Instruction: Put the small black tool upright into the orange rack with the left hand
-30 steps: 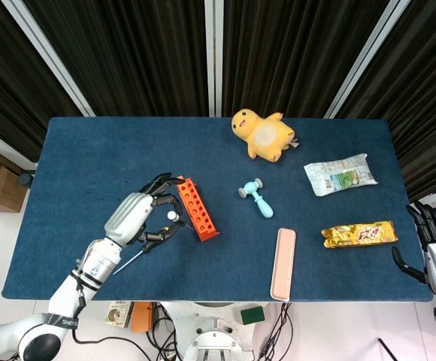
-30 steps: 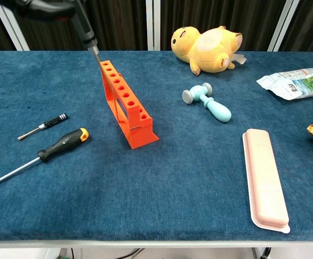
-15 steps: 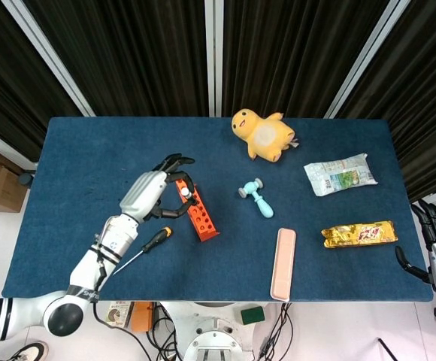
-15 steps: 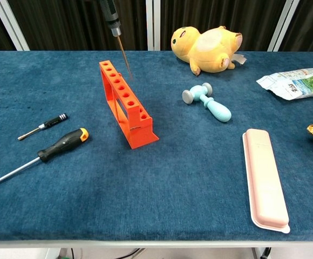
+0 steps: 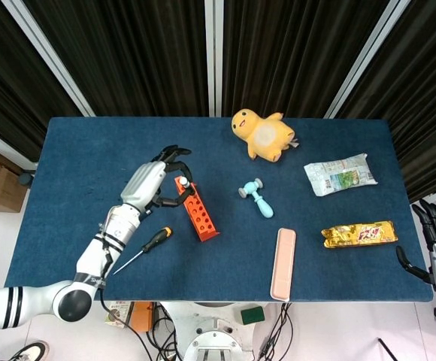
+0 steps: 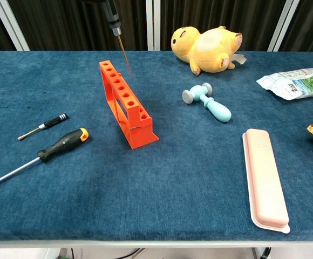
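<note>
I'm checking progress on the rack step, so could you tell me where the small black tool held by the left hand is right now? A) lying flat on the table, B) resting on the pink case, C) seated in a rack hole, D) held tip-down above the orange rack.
D: in the chest view the small black tool hangs tip-down just above the orange rack, held by the left hand.
</note>
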You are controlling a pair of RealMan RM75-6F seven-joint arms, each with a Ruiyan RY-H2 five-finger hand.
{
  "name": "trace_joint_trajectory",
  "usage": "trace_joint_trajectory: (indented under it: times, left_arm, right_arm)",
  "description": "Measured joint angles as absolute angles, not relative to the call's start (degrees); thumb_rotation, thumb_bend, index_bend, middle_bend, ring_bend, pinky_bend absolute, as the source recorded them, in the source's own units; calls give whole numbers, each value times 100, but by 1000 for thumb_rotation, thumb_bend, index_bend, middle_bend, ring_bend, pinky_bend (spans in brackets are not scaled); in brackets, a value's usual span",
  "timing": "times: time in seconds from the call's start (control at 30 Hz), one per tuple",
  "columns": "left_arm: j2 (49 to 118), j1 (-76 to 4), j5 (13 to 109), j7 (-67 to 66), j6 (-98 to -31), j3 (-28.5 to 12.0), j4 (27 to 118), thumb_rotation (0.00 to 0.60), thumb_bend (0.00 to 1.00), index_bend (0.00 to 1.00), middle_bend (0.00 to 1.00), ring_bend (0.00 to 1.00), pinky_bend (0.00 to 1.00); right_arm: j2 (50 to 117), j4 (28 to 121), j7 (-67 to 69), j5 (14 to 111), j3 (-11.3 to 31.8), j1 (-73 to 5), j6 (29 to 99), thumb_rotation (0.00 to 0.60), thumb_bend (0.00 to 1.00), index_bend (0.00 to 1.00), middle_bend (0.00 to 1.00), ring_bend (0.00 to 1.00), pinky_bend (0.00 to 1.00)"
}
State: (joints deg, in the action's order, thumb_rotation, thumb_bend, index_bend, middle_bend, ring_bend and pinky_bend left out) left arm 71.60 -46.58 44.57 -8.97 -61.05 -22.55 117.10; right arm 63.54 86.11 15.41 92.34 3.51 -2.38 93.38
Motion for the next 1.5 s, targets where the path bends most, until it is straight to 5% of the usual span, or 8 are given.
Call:
trace_joint_trajectory:
  times: [1.5]
  left_arm:
    - [7031,-4686,4486,-758,-5994,-1850,11478,600,345,582,145,0,144]
  right_arm:
    - [6392,8624,1408,9200,356,-267,9255,600,381,0,0,0,0]
